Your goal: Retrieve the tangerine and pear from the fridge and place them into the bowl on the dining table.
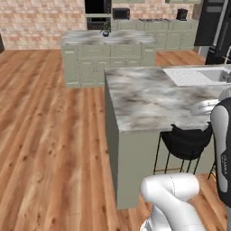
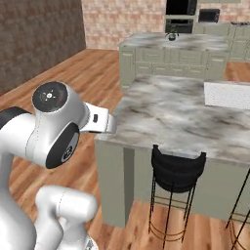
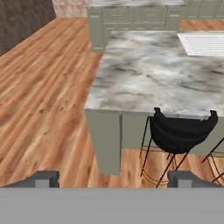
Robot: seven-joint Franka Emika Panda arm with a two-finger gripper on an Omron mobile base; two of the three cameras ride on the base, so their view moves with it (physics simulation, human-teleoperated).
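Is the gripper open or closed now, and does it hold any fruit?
Open and empty. In the hand view the gripper has its two dark fingertips far apart, with floor and a black stool between them.

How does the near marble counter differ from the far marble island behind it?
The near counter has a black stool tucked under its edge; the far island has none that I can see. The near counter carries a sink; the far island carries one small dark object. Both have grey-veined marble tops on sage green bases.
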